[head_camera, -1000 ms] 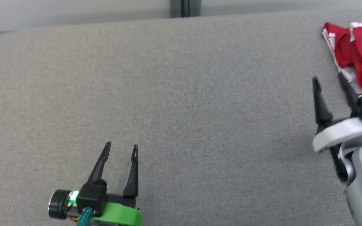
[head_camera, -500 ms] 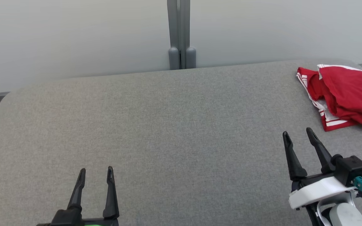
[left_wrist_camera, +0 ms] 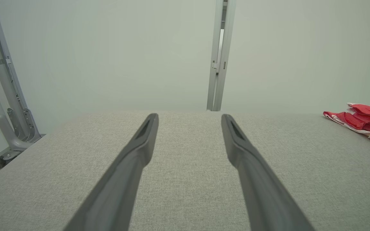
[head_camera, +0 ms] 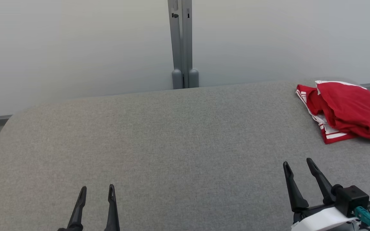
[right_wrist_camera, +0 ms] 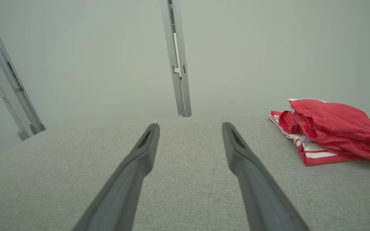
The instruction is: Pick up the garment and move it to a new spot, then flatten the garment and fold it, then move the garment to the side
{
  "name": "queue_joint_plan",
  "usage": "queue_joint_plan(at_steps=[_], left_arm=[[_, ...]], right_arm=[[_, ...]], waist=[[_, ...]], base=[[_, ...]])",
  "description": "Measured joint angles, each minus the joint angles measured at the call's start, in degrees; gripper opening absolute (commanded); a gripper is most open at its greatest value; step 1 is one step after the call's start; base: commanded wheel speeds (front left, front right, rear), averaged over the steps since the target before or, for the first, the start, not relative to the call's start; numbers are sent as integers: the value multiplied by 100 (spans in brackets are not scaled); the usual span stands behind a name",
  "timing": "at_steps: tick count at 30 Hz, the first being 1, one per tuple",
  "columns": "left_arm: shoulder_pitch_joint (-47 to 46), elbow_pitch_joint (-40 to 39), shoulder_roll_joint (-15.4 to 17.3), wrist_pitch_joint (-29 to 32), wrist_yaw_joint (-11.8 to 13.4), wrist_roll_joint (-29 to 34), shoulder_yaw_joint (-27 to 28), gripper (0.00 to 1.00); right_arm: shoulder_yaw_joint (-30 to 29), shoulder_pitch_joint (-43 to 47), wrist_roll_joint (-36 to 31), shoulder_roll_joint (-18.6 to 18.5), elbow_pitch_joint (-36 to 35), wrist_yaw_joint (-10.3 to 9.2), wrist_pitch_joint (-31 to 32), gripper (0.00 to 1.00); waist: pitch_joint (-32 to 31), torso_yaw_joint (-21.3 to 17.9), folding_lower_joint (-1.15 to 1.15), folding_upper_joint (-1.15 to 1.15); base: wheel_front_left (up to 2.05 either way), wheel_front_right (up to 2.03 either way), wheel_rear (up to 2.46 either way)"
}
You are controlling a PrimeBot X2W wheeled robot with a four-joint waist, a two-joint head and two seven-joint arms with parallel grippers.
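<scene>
The red garment lies folded at the table's far right, so the task looks finished, both grippers spread and empty.

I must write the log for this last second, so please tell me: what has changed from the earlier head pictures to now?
Mostly the head camera tilted up, bringing the wall and grey post into view. The right gripper drew back from the crumpled red garment with white stripes and now sits well short of it. The left gripper also appears pulled back. Nothing was grasped or released. Both grippers stayed open, and the garment stayed on the grey fabric surface.
</scene>
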Motion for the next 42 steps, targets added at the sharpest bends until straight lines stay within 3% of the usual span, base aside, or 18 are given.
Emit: queue_joint_plan(at_steps=[26, 27, 33, 42], left_arm=[[103, 151, 0, 0, -7, 107, -5, 100], [104, 163, 0, -1, -5, 109, -5, 0], [119, 461, -3, 1, -5, 77, -18, 0], [60, 544, 24, 200, -73, -975, 49, 0]], right_arm=[[89, 170, -29, 38, 40, 0, 0, 100], [87, 175, -29, 40, 54, 0, 0, 0], [113, 316, -4, 75, 341, 0, 31, 0], [2, 255, 939, 108, 416, 0, 241, 0]], waist=[[-136, 179, 0, 0], [-133, 181, 0, 0], [-129, 182, 0, 0], [-68, 174, 0, 0]], base=[[0, 0, 0], [0, 0, 0], [0, 0, 0], [0, 0, 0]])
